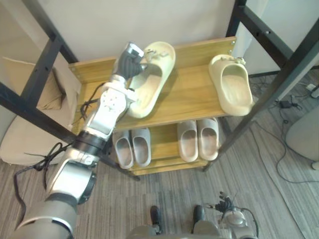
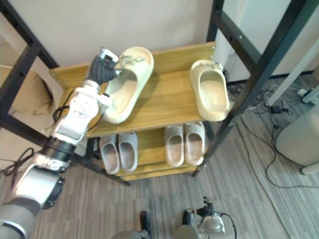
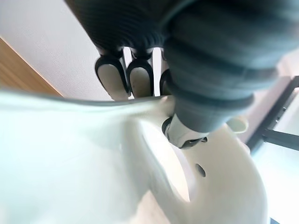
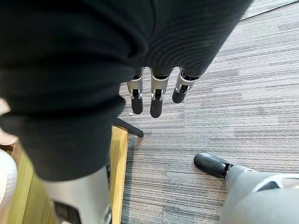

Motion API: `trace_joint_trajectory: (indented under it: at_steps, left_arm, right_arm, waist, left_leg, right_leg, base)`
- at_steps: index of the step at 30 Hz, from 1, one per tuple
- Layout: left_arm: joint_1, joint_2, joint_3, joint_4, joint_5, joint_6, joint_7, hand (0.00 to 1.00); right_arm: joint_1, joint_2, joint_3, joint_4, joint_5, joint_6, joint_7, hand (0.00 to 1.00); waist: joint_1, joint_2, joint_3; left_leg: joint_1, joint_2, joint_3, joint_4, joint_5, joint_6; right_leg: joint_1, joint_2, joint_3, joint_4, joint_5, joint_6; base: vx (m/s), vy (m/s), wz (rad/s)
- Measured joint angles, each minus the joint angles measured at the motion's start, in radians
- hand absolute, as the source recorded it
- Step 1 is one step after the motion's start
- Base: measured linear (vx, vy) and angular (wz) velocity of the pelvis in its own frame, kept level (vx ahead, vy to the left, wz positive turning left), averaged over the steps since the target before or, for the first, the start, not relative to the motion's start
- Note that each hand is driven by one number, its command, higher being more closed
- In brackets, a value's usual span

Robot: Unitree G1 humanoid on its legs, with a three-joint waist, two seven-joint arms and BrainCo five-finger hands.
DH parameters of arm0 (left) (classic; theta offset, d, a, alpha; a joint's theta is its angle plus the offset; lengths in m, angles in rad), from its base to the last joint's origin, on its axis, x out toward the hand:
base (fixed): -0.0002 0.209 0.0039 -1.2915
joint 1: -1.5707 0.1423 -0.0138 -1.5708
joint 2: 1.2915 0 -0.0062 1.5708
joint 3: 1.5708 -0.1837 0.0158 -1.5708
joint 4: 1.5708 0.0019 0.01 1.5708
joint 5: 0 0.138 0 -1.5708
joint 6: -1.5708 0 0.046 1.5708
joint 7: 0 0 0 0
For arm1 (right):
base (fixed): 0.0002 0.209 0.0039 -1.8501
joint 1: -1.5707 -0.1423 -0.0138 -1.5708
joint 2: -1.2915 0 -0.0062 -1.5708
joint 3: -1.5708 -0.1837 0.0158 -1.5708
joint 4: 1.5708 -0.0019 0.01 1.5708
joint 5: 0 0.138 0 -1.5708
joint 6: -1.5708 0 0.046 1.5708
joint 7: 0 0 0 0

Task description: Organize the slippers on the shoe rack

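Note:
A cream slipper is held aslant above the left of the wooden rack's top shelf, toe toward the wall. My left hand is shut on its left side wall near the toe; in the left wrist view the fingers hook over the slipper's rim with the thumb inside. The matching cream slipper rests at the shelf's right end, its heel over the front edge. My right hand hangs low over the floor, fingers straight, holding nothing.
Two pairs of grey slippers sit side by side on the lower shelf. Black metal frame bars slant past the rack on the left and right. Cables trail on the floor at the right.

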Motion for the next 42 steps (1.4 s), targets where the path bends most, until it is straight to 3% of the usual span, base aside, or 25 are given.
trace_joint_trajectory:
  at_steps: [14, 30, 31, 42]
  left_arm:
    - [-0.051, -0.034, -0.009, 0.072, -0.018, 0.001, 0.0, 1.0]
    - [-0.052, -0.062, -0.009, 0.142, -0.058, 0.003, 0.0, 1.0]
    - [-0.056, -0.062, -0.009, 0.157, -0.06, 0.003, 0.0, 0.0]
    - [-0.085, -0.062, 0.014, 0.178, -0.077, 0.003, 0.003, 0.0]
  right_arm:
    - [-0.002, -0.002, -0.002, 0.0, 0.001, 0.0, -0.007, 0.0]
    - [-0.006, -0.003, -0.02, -0.001, 0.002, 0.001, -0.009, 0.0]
    - [-0.006, -0.003, -0.02, -0.001, 0.002, 0.0, -0.009, 0.0]
    - [-0.012, -0.007, -0.023, -0.003, 0.002, 0.0, -0.015, 0.0]
  waist:
    - [-0.028, 0.015, 0.007]
    - [-0.038, 0.026, 0.013]
    - [-0.038, 0.026, 0.013]
    - [-0.043, 0.028, 0.046]
  left_leg:
    - [-0.018, 0.0, 0.017, 0.0, 0.0, 0.0]
    - [-0.053, -0.002, 0.02, 0.0, 0.0, 0.0]
    - [-0.053, -0.002, 0.02, 0.0, 0.0, 0.0]
    - [-0.054, -0.001, 0.035, 0.0, -0.001, 0.0]
  right_leg:
    - [-0.029, 0.0, 0.016, 0.001, 0.007, -0.001]
    - [-0.069, 0.0, 0.031, 0.002, 0.011, -0.001]
    - [-0.07, 0.0, 0.033, 0.002, 0.011, -0.001]
    - [-0.08, 0.0, 0.049, 0.003, 0.017, 0.0]
  base:
    - [0.01, 0.006, -0.04]
    - [0.01, 0.002, -0.01]
    - [0.0, 0.0, 0.0]
    - [0.0, 0.007, -0.05]
